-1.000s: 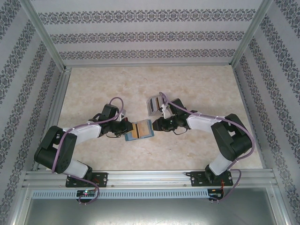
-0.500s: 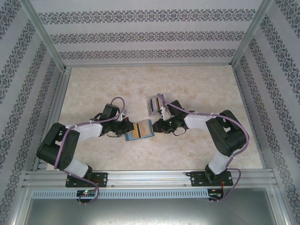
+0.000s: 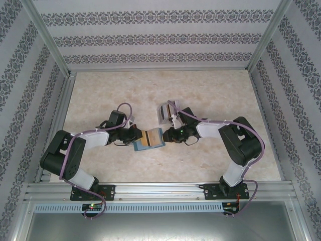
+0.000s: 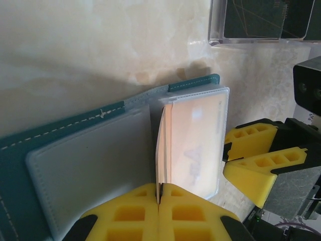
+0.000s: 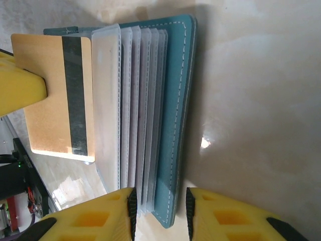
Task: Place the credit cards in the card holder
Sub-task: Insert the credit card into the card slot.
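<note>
Mid-table (image 3: 100, 90), left end effector (image 4: 158, 201) was clamped on orange-brown credit card (image 5: 50, 95), edge barely inside card holder (image 3: 150, 138). Right end effector (image 5: 159, 211) straddled holder's edge, grip unclear. Next: push card fully in, square.

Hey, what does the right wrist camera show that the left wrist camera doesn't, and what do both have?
Right wrist: the orange-brown credit card's flat face with its dark stripe, and the card holder's clear sleeves fanned out in a row. Left wrist: that card edge-on, pinched in the shut left gripper, plus a clear rack beyond the holder. Both: the teal card holder lying open, the card partly inside a sleeve, and the open right gripper astride the holder's edge.
</note>
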Robot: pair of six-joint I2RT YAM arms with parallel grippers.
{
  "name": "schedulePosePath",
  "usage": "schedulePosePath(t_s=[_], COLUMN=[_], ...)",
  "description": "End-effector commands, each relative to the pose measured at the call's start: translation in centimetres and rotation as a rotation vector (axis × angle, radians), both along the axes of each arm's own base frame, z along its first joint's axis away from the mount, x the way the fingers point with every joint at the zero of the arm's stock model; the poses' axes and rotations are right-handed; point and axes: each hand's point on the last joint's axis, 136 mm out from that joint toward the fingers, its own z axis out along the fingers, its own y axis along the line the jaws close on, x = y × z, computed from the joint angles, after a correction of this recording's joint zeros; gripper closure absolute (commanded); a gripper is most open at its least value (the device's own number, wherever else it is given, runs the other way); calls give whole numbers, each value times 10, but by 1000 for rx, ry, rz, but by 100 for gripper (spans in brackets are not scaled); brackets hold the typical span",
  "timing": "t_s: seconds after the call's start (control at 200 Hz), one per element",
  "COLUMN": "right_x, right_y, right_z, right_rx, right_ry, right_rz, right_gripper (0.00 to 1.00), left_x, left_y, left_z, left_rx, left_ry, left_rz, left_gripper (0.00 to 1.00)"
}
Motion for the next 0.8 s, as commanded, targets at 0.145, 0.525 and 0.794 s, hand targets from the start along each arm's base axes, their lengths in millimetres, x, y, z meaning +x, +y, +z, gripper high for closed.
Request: schedulePosePath(t_s=[0.145,0.525,0.794], right_x=[2,1,1], right_y=[10,11,12], right_z=[-3,-6,-9], right_rx=[17,17,15], right_ry=[4,17,23], right_rz=[23,29,28], right_gripper=[65,65,65], left_x=[2,-7,-7], left_y=[-1,-4,-5], left_z=[-6,-22,-28], left_rx=[-25,-23,-31], left_ry=[0,2,16], left_rz=[2,-72,-65], left_gripper=[100,100,100])
